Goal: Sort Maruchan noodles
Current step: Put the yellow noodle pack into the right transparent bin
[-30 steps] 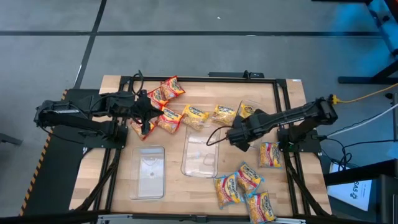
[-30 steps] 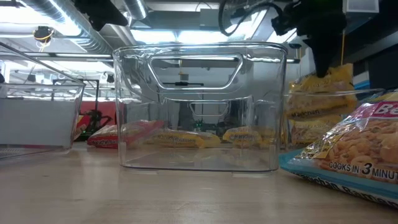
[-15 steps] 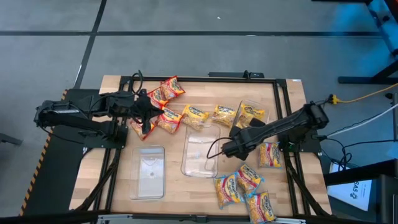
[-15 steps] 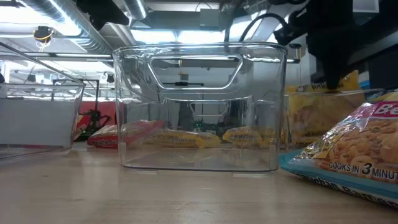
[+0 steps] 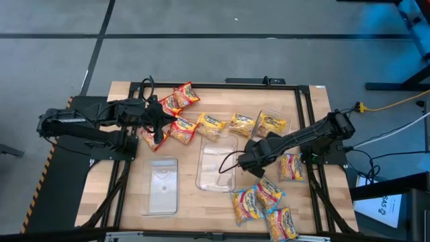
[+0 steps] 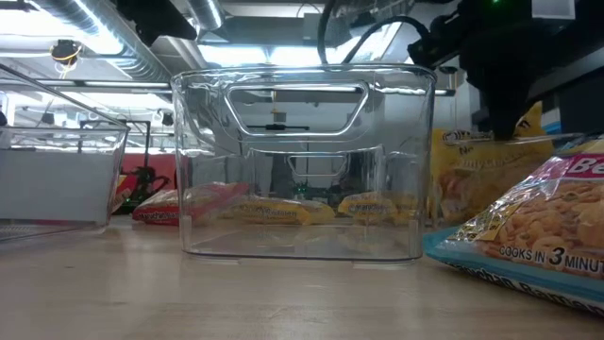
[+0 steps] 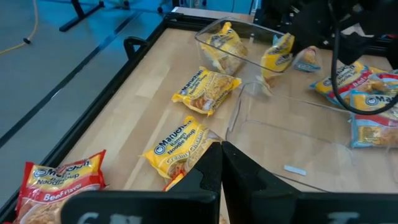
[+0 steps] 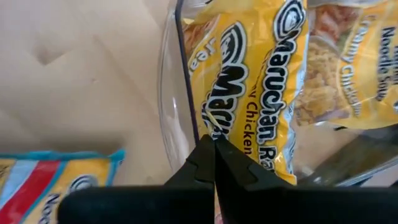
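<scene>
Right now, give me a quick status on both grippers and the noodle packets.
Right gripper shut on yellow packet, at clear tray rim. Left gripper shut, among red packets far-left. Nothing in the way.

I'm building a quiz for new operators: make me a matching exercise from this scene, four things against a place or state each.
Things:
1. left gripper
2. right gripper
3. yellow packet
4. red packets

Places or states:
A. shut on a packet's edge
B. lying flat near the table's far left corner
C. shut, over the table's left side
D. hanging upright over the large clear tray

Pairs: 1-C, 2-A, 3-D, 4-B
</scene>
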